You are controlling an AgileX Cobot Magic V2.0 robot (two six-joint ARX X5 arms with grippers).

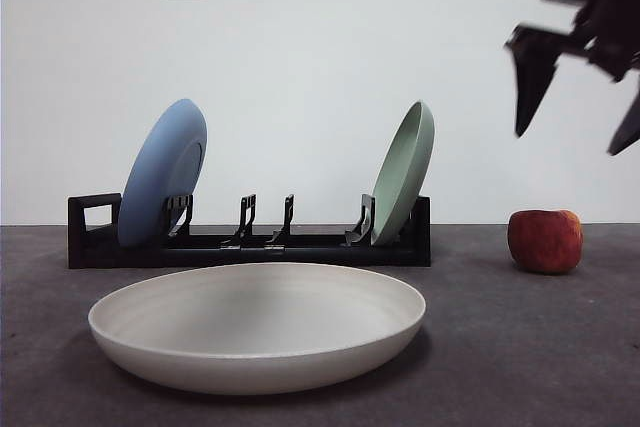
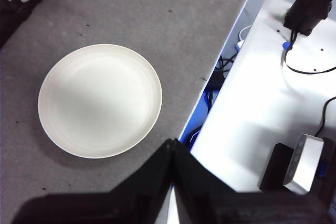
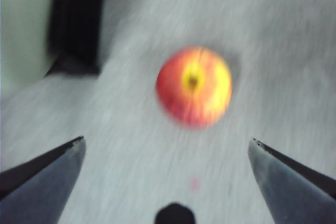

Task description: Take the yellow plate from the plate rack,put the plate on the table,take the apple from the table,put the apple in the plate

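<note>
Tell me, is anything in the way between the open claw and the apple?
No. In the right wrist view only bare table shows between the right gripper and the apple; in the front view, only air.

The dark grey table [image 1: 560,347] carries the yellow plate [image 1: 257,325] lying flat, the black plate rack [image 1: 250,239] behind it, and the apple [image 1: 545,240] off to one side.

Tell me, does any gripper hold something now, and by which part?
Nothing is held. The right gripper is open above the apple, not touching it. The left gripper is shut on nothing, near the yellow plate lying on the table.
</note>
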